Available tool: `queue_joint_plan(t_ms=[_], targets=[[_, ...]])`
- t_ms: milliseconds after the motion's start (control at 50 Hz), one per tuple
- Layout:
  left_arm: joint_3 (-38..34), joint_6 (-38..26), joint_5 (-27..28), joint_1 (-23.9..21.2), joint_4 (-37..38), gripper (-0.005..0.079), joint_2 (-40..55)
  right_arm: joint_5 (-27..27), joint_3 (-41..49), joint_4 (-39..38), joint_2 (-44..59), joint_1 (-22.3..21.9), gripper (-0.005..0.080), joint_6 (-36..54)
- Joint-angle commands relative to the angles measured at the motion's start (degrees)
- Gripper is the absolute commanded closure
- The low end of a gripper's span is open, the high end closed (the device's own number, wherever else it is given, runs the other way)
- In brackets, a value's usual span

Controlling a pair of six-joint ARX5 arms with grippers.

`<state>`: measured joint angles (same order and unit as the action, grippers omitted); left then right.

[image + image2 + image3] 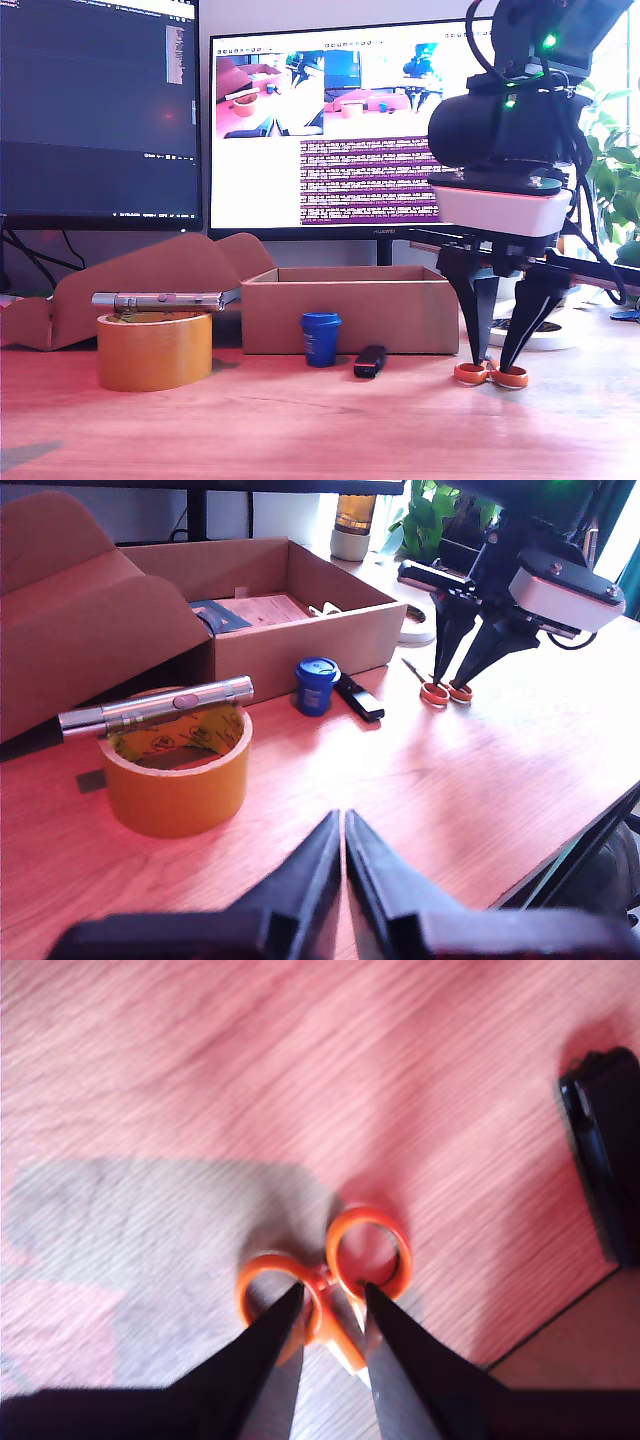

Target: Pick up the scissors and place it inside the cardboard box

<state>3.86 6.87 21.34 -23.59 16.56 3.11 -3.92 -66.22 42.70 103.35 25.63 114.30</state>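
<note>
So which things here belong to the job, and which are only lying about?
For the job:
scissors
cardboard box
my second gripper, down at the scissors

Lying about:
tape roll
silver stick on the roll
blue cup
black gadget
my first gripper, shut, away from the scissors

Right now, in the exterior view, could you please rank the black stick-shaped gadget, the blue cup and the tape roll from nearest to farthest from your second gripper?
1. Black gadget, just toward the view's left of my second gripper at the scissors.
2. Blue cup, further left, before the cardboard box.
3. Tape roll, farthest left.
</note>
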Motion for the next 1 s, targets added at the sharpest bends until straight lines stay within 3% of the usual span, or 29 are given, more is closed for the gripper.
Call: queue_joint_plan(t_ms=[0, 980], targets=[[-1.27, -0.46, 0.0, -0.09, -0.28, 0.0764, 0.24, 0.13, 3.13, 1.14, 3.96, 0.92, 0.0591, 5.46], [-1.27, -0.28, 0.02, -0.09, 0.39, 0.0764, 0.24, 3.06, 3.08, 3.89, 3.85, 5.01, 0.0591, 5.42]])
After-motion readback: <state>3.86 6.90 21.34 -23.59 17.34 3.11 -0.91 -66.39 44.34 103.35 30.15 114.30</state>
